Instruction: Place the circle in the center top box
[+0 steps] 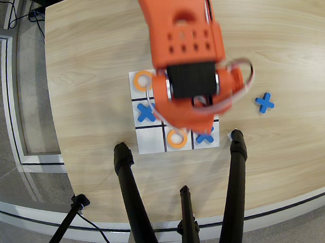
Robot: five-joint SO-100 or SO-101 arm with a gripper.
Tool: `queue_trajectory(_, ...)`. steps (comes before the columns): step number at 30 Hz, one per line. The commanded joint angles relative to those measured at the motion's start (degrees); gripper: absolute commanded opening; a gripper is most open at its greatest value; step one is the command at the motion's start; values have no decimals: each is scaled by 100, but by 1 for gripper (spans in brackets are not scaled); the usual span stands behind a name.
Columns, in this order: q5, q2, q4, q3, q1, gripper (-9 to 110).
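An orange ring (177, 138) lies in the middle cell of the grid's (151, 145) bottom row in the overhead view, the row farthest from where the arm enters at the top. My orange gripper (181, 125) hangs right over the ring's upper edge, and its body hides the grid's centre and right cells. The fingertips are hidden, so I cannot tell whether the jaws are open or whether they touch the ring. A second orange ring (143, 81) lies in the top-left cell.
Blue X pieces lie in the middle-left cell (145, 112), in the bottom-right cell (205, 134) and off the grid on the table at right (264, 103). Black tripod legs (128, 186) stand over the table's near edge below the grid.
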State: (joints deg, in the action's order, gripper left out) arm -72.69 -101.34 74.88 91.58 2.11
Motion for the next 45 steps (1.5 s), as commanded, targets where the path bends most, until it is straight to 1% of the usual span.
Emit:
queue_trajectory(1, -246, -1872, 62, 1767, 18, 20)
queue_trajectory(5, -835, -4069, 26, 4034, 44, 20)
queue_trajectory(8, -1213, -5511, 18, 5432, 26, 20)
queue_trajectory(12, -1749, -6935, -18, 6908, -26, 20)
queue_trajectory(17, -2083, -8060, -70, 8174, -105, 20)
queue_trajectory(20, -2109, -8394, -88, 8578, -149, 16)
queue_trajectory(25, -2109, -8789, -290, 9176, -193, 0)
queue_trajectory(33, -2109, -9097, -114, 9193, -439, 0)
queue_trajectory(37, -2109, -9097, -114, 9193, -782, 0)
queue_trajectory(39, -2109, -9097, -167, 9193, -1178, 0)
queue_trajectory(42, -2065, -9105, -44, 9193, -2188, 0)
queue_trajectory(45, -2057, -9264, -44, 9193, -3630, 0)
